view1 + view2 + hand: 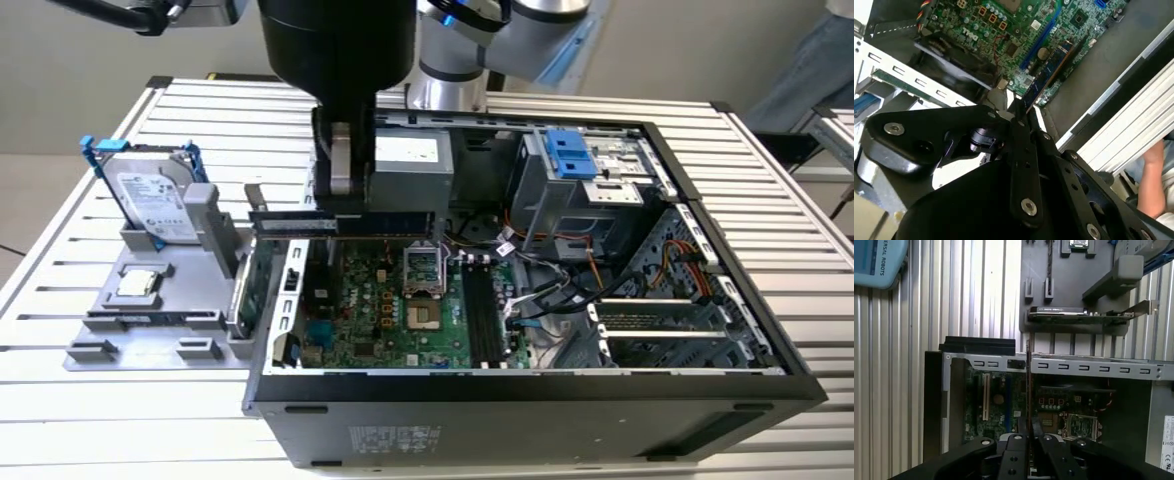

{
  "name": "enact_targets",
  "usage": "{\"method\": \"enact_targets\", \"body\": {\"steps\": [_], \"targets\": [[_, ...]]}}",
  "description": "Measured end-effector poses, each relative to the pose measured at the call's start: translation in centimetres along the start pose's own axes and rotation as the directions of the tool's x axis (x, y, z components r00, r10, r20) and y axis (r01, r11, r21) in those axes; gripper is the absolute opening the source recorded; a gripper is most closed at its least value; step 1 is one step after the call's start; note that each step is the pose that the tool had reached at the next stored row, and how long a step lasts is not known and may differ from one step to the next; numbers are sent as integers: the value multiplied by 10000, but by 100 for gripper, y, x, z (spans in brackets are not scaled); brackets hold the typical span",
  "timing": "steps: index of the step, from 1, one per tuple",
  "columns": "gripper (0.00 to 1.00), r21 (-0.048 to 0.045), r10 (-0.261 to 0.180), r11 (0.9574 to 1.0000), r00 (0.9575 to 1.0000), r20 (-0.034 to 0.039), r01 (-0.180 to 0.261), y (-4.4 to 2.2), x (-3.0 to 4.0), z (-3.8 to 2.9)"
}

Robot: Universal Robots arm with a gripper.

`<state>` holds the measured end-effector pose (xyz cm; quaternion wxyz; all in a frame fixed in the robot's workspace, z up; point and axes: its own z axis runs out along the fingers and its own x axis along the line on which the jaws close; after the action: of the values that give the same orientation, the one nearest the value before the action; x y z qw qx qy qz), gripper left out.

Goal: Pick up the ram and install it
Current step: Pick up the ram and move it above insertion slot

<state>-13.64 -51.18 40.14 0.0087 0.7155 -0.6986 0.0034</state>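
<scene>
Black gripper (336, 200), jaws clamped on the ram (394, 220), holds this dark stick level above the motherboard (387, 300) near the edge of the open computer case (534, 400), its gripped part hidden between the fingers (1019, 150).

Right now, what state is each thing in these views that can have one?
gripper: shut on the ram.
ram: held level over the open case, not yet in a slot.
computer case: lying on its side, panel off, inside exposed.
hard drive: upright in the grey holder, outside the case.
expansion card: parked on the grey holder, outside the case.
</scene>
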Motion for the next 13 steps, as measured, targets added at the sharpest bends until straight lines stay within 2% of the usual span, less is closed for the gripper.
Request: {"method": "enact_targets", "body": {"steps": [13], "targets": [[0, -9, -1, 10000, 10000, 0, 1, -341, 14, -2]]}}
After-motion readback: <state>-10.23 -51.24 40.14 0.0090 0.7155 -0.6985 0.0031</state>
